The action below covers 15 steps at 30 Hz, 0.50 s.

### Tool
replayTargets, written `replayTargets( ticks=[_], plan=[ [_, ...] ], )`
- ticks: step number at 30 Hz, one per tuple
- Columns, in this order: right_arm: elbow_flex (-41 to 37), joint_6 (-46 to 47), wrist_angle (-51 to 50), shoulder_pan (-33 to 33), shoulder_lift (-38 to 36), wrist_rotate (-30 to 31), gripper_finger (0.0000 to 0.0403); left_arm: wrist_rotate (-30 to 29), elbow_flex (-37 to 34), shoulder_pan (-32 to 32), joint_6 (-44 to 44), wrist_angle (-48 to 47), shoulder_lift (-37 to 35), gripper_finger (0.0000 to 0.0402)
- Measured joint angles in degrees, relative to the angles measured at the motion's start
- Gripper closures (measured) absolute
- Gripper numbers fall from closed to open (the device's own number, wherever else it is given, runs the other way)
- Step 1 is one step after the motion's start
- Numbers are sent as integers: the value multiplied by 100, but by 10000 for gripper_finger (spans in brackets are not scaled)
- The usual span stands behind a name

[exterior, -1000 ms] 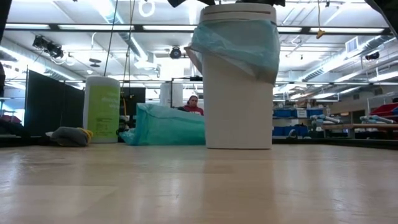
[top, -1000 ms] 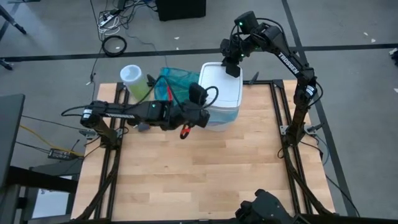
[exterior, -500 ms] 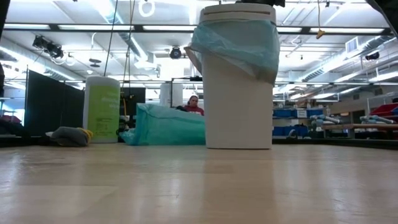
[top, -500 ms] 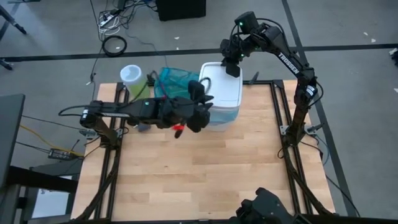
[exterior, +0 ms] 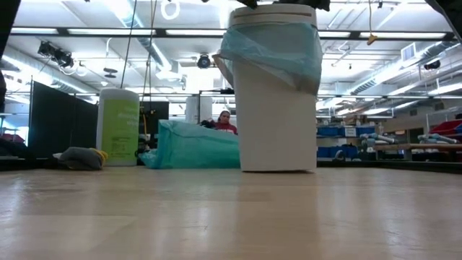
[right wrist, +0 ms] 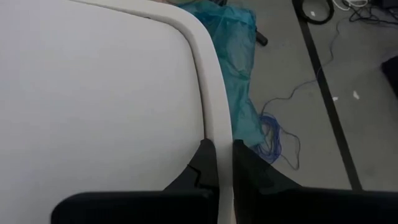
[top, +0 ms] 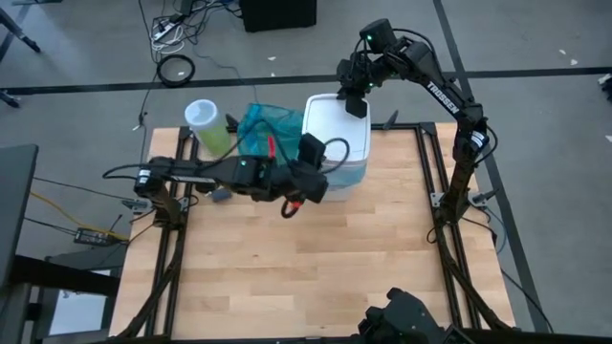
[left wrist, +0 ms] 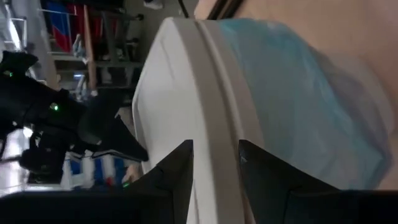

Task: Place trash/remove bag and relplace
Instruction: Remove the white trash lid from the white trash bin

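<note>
A white bin point(top: 337, 143) stands at the table's far middle, closed by a white lid point(exterior: 274, 14). The light blue bag point(exterior: 278, 54) hangs out from under the lid and down the bin's wall. My left gripper point(left wrist: 214, 165) is at the bin's near left side point(top: 323, 180), part open around the lid's rim. My right gripper point(right wrist: 217, 158) is at the bin's far edge point(top: 356, 105), shut on the rim. The trash is out of view. My left gripper has the lid's rim point(left wrist: 217, 146) between its two fingers, one over the lid's flat top, the other outside by the blue bag. It comes from the table's left, slanting down. The bin stands on the table. My right gripper pinches the lid's thin raised rim point(right wrist: 214, 134) at the bin's far edge, one finger over the lid's top and one outside. Its fingers slant down from the far side and lie across the rim.
A darker teal-green bag point(top: 263, 119) lies left of the bin, and a green and white canister point(top: 204, 124) stands at the far left. A small grey lump point(exterior: 79, 157) lies near the canister. A person sits in the room beyond point(exterior: 224, 121). The near half of the table is bare wood.
My left hand has swung a little toward the table's near side, rolling its wrist. The bin's top has shifted slightly toward the table's left. My right gripper has stayed where it was.
</note>
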Motion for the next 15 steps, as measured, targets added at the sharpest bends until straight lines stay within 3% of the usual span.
replayTargets(
  ticks=[4,8,15],
  plan=[
    [-2,0,6,2,4,-16,388,-173,0,4,172,-82,175,264],
    [-5,-5,4,-1,11,-85,388,-829,2,11,271,136,253,264],
    [-9,-22,-9,-7,26,-72,397,-980,2,103,501,111,250,264]
  ],
)
